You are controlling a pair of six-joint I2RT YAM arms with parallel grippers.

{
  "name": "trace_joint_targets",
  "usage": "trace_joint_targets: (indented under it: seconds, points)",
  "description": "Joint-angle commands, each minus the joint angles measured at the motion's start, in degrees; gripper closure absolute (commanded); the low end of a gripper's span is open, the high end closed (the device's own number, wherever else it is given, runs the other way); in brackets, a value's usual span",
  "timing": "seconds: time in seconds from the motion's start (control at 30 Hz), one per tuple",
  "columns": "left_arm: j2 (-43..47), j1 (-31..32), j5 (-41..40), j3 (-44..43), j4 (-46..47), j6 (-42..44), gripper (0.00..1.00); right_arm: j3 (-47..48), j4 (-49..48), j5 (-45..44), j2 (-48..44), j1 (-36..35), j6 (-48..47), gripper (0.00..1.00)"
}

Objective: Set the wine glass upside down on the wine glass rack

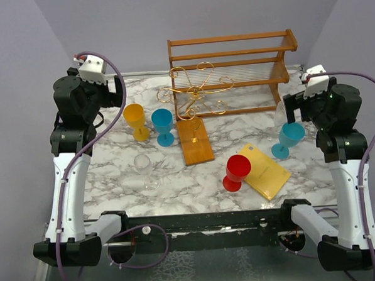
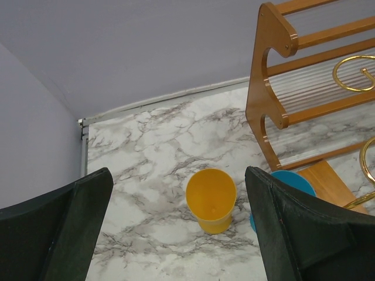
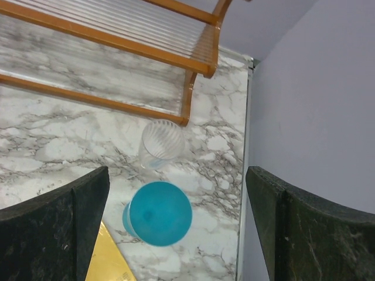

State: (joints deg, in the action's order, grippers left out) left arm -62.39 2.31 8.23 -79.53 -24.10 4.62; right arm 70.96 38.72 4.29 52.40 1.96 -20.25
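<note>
The clear wine glass [image 1: 146, 171] stands upright on the marble table, left of centre, and neither wrist view shows it. The wine glass rack [image 1: 194, 93] is a gold wire stand with scroll arms on an orange-brown wooden base [image 1: 195, 142]. Its wire [image 2: 351, 73] and base [image 2: 328, 175] show at the right edge of the left wrist view. My left gripper [image 1: 117, 90] is raised at the back left, open and holding nothing [image 2: 177, 172]. My right gripper [image 1: 293, 110] hovers at the right side, open and holding nothing [image 3: 177, 171].
A wooden slatted shelf [image 1: 234, 69] stands behind the rack. A yellow goblet [image 1: 136, 121] and a blue goblet [image 1: 163, 126] stand left of the base. A red goblet [image 1: 236, 172], a yellow booklet [image 1: 264, 170], another blue goblet [image 3: 159, 212] and a ribbed clear glass [image 3: 161, 143] are on the right.
</note>
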Motion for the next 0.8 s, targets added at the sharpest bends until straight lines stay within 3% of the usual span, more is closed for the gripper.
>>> trace_joint_targets:
  seconds: [0.0, 0.13, 0.53, 0.77]
  points:
    - [-0.8, -0.3, 2.9, -2.2, -1.6, -0.2, 0.01, -1.7, 2.0, -1.2, -1.2, 2.8, 0.7, 0.01]
    - [-1.1, -0.3, 4.4, -1.3, -1.4, -0.3, 0.01, -2.5, 0.5, -2.3, 0.9, 3.7, 2.1, 0.03]
    - [-1.6, -0.3, 6.0, -1.3, -1.0, -0.7, 0.01, 5.6, 1.1, -6.0, 18.7, 3.7, 3.6, 0.44]
    - [-2.2, -0.3, 6.4, -1.6, -1.1, -0.6, 0.01, 7.7, 0.7, -5.1, 24.4, 3.7, 3.4, 0.53]
